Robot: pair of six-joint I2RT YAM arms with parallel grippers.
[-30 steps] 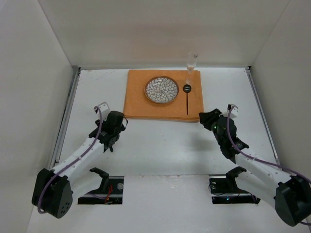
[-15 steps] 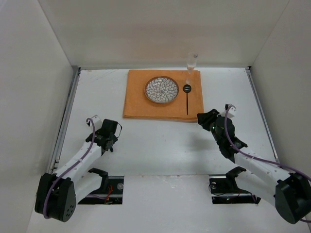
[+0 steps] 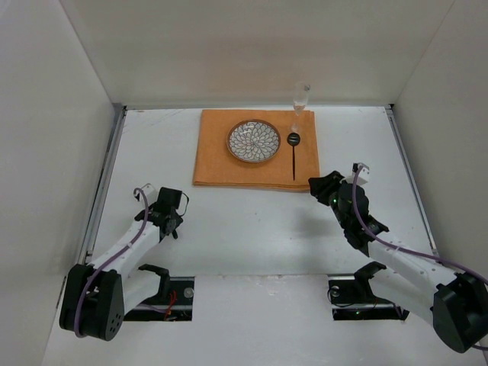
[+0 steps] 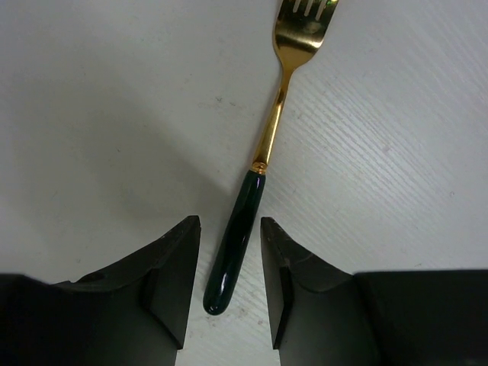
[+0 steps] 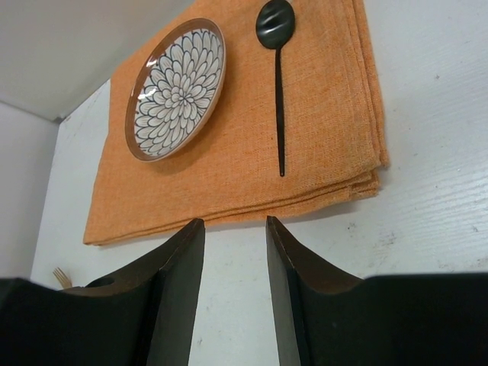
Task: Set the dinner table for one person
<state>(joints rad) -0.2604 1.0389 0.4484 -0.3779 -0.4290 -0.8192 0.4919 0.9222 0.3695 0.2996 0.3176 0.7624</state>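
While the overhead camera is looking down, the white bench is filling the floor of a pale walled booth, with thin rails along its two sides. An orange cloth mat is lying at the far middle. A patterned plate is sitting on the mat, a black spoon is lying just to its right, and a clear glass is standing at the mat's far right corner. The left hand is hanging low over the near left of the bench, well apart from the mat. The right hand is hovering just off the mat's near right corner.

From the left wrist, a fork with a gold head and dark green handle is lying flat on the bench. The left hand is straddling the handle with its jaws parted, not yet clamping it.

From the right wrist, the right hand is standing open with nothing between its jaws, facing the mat, the plate and the spoon.
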